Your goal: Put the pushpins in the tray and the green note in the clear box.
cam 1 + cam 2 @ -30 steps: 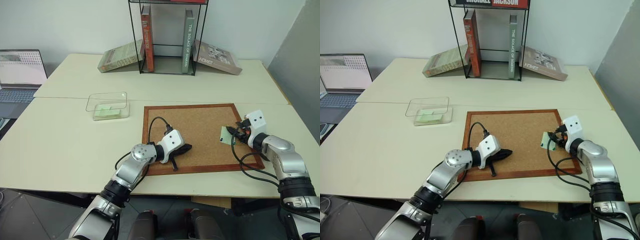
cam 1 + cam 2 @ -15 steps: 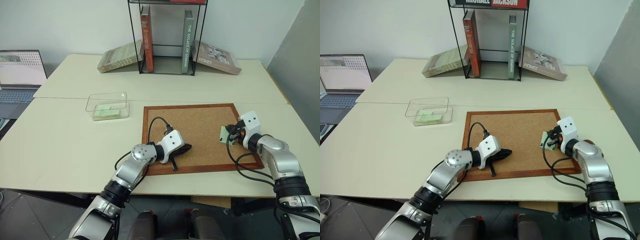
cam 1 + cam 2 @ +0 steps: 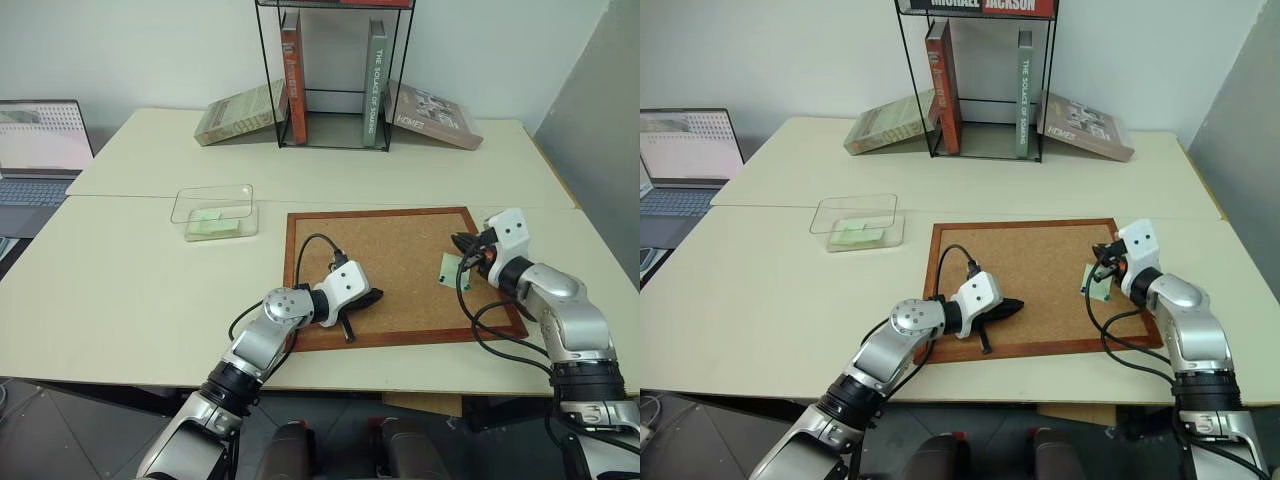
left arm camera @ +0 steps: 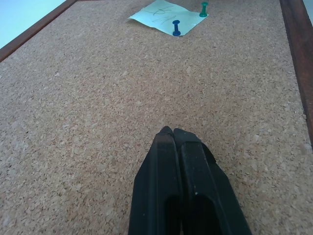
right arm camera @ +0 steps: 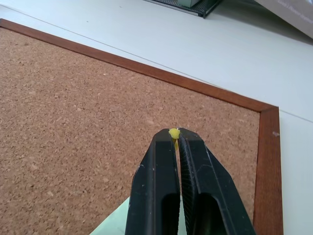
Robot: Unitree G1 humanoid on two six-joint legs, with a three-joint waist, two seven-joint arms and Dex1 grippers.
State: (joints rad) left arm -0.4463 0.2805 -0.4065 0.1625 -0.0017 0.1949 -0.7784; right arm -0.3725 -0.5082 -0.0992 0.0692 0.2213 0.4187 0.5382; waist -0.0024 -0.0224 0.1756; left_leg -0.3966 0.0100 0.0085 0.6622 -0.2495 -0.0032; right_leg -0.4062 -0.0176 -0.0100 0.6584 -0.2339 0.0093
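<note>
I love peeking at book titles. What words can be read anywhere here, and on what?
"MICHAEL JACKSON": on a book on the rack's top shelf.
"THE SOLACE OF ...": grey-green book spine; last word blurred.
"HOMES": cover of the leaning book.
Red book spine: too small.
Green note: scribble, unreadable.
Laptop screen: unreadable.

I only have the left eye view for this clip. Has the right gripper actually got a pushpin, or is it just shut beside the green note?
Observer: The right wrist view shows the right gripper shut on a yellow pushpin, its head poking out between the fingertips.
Operator: Any pins left in the green note?
Observer: Yes. The left wrist view shows a blue pushpin and a green pushpin standing in the green note.
Operator: And the left gripper?
Observer: The left gripper is shut with nothing between its fingers, low over bare cork board.
</note>
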